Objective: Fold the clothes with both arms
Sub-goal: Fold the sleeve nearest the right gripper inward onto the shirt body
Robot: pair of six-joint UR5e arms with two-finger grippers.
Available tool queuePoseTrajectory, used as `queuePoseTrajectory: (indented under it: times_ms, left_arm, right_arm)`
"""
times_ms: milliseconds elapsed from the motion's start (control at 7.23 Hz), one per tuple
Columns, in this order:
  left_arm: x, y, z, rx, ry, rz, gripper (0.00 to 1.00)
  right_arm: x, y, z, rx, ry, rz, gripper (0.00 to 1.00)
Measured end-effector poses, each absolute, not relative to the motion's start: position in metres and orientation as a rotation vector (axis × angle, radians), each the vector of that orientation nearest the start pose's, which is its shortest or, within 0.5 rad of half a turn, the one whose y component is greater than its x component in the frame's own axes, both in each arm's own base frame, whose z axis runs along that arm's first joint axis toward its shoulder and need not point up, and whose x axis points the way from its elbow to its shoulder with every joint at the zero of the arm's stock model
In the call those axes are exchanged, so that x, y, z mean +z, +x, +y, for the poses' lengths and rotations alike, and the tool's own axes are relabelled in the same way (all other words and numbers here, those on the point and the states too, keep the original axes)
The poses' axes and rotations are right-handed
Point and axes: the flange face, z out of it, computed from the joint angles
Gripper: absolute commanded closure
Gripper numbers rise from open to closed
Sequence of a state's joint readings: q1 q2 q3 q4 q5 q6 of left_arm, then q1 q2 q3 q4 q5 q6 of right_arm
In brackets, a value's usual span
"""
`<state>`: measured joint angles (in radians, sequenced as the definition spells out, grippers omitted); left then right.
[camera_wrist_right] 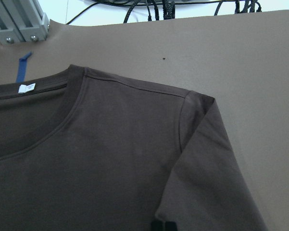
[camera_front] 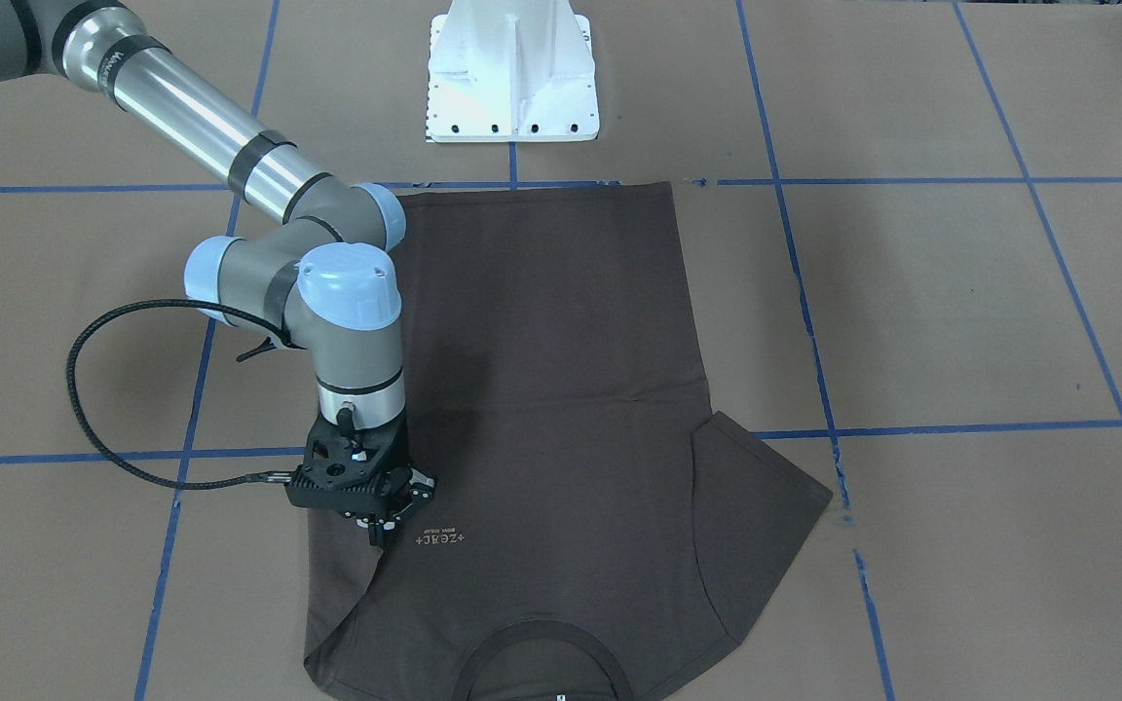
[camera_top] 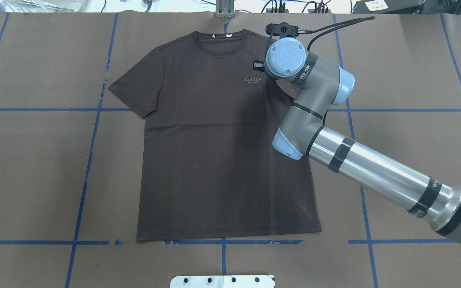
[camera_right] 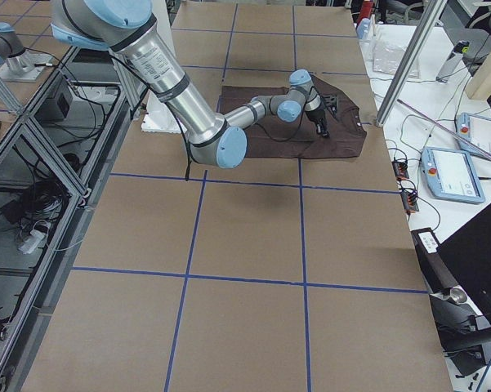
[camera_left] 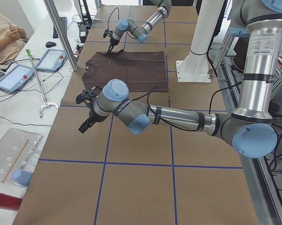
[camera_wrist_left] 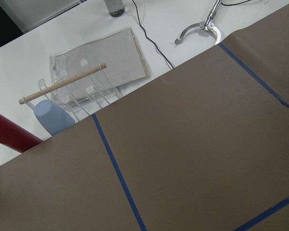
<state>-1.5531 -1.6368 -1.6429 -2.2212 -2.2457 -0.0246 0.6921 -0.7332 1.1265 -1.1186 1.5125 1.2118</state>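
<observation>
The right pincer [camera_front: 378, 531] points down at a slant at the lower left of the front-facing view. Its two black fingertips [camera_wrist_right: 157, 226] are pressed together and rest on the cloth of the T-shirt [camera_front: 561, 389], just beside the small pale lettering [camera_front: 439, 537]. Whether a fold is caught between them I cannot tell. The sleeve [camera_wrist_right: 207, 159] under those tips lies drawn in against the body, while the other sleeve [camera_top: 134, 88] spreads out flat toward the upper left of the overhead view. The right arm [camera_top: 374, 168] reaches in from the lower right of that view and hides the shirt's upper right corner. The shirt lies front up in the middle of the table [camera_top: 34, 180], which is covered in brown paper crossed by blue tape lines [camera_top: 90, 160]. Its collar [camera_top: 222, 50] is near the top edge of the overhead view, and its hem is toward the white base [camera_top: 222, 281] at the bottom. The left pincer [camera_left: 84, 126], seen only from the table's end, hangs over bare paper well apart from the shirt, and I cannot tell whether it is spread or closed. The left arm's own camera shows paper, tape, a red tube [camera_wrist_left: 9, 137], a blue cup [camera_wrist_left: 53, 118] and a wooden stick [camera_wrist_left: 62, 84] at the upper left.
</observation>
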Motion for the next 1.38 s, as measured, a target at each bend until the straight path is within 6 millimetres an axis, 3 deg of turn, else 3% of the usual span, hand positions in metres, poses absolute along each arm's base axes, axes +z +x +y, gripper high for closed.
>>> queuePoseTrajectory:
  times_ms: [553, 692, 830, 1107, 1245, 1383]
  left_arm:
    - [0.518, -0.062, -0.541, 0.258, 0.741, 0.656, 0.00]
    - [0.519, -0.062, -0.541, 0.258, 0.740, 0.656, 0.00]
    - [0.519, -0.062, -0.541, 0.259, 0.740, 0.656, 0.00]
    - [0.519, -0.061, -0.541, 0.257, 0.739, 0.658, 0.00]
    - [0.517, -0.061, -0.542, 0.251, 0.741, 0.660, 0.00]
    - [0.513, -0.060, -0.542, 0.252, 0.762, 0.662, 0.00]
  right_arm:
    - [0.286, -0.559, -0.632, 0.348, 0.477, -0.685, 1.00]
    - [0.285, -0.561, -0.634, 0.365, 0.474, -0.684, 0.11]
    - [0.284, -0.562, -0.635, 0.388, 0.469, -0.687, 0.00]
    - [0.279, -0.559, -0.639, 0.408, 0.476, -0.692, 0.00]
    - [0.270, -0.548, -0.647, 0.381, 0.476, -0.705, 0.00]
    - [0.260, -0.526, -0.659, 0.337, 0.450, -0.730, 0.00]
